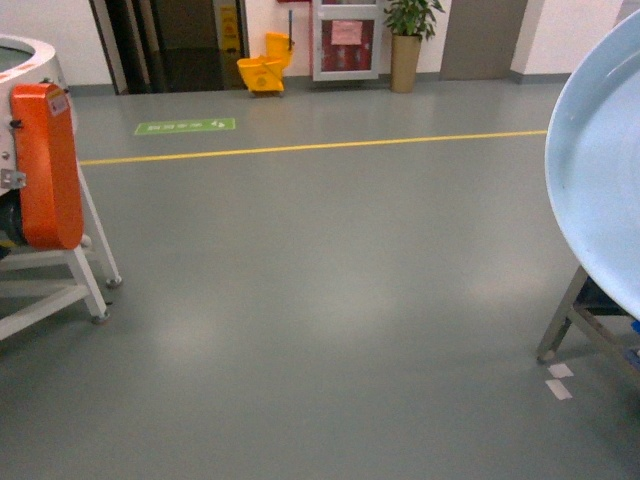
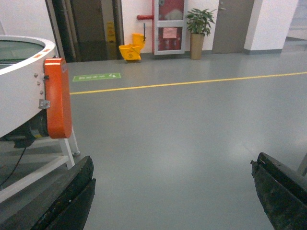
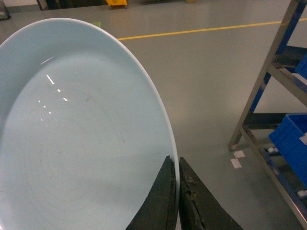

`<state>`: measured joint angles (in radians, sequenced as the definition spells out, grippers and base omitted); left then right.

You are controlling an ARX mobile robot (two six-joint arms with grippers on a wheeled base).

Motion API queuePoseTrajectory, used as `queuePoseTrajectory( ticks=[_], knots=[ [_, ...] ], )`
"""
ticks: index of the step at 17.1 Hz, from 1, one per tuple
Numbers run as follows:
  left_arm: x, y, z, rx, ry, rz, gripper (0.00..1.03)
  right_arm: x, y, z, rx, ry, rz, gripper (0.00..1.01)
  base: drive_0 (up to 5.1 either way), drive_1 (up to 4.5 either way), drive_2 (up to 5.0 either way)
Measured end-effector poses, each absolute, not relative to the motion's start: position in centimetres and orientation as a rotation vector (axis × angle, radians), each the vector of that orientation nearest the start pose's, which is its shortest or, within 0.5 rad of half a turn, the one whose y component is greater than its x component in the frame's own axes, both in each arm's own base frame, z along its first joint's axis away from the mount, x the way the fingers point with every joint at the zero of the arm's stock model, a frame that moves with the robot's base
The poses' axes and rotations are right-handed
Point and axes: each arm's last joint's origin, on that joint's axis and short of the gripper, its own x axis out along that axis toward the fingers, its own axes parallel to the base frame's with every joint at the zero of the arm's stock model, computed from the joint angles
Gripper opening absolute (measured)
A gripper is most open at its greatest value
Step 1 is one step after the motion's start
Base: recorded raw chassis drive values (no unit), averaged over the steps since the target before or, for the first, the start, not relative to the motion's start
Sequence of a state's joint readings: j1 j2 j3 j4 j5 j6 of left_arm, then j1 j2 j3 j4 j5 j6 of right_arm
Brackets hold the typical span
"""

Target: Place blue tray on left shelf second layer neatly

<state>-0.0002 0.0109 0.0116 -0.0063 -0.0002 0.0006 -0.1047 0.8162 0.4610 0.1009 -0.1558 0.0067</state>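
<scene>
a: right claw (image 3: 176, 191) clenched on the rim of the blue tray (image 3: 81, 134), at about 5 o'clock of the dish. pinched at the edge probably to keep the flat face free for sliding onto a rail.

b: in the head view, tray (image 1: 605, 170) raised at 3 o'clock, clear of the floor. left claw (image 2: 172, 191) released, nothing between the fingers.

a: steel rack (image 3: 268, 91) at 3 o'clock of the right wrist view, blue crates (image 3: 290, 136) on it. cannot tell if this is the left shelf.

b: still far from placing, by my judgement. carry step only.
</scene>
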Motion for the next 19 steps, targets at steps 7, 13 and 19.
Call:
queuePoseTrajectory(
  ticks=[7, 13, 19],
  knots=[
    [9.77, 0.00, 16.62, 0.001, 0.004, 0.000, 0.98, 18.22, -1.46, 24.29, 0.040, 0.251, 0.051, 0.02, -1.7, -1.73, -1.7],
    [9.77, 0.00, 16.62, 0.001, 0.004, 0.000, 0.98, 18.22, -1.46, 24.29, 0.040, 0.251, 0.051, 0.02, -1.6, -1.61, -1.6],
    [9.77, 0.00, 16.62, 0.001, 0.004, 0.000, 0.98, 18.22, -1.46, 24.29, 0.040, 0.251, 0.051, 0.02, -1.6, -1.59, -1.6]
  ],
)
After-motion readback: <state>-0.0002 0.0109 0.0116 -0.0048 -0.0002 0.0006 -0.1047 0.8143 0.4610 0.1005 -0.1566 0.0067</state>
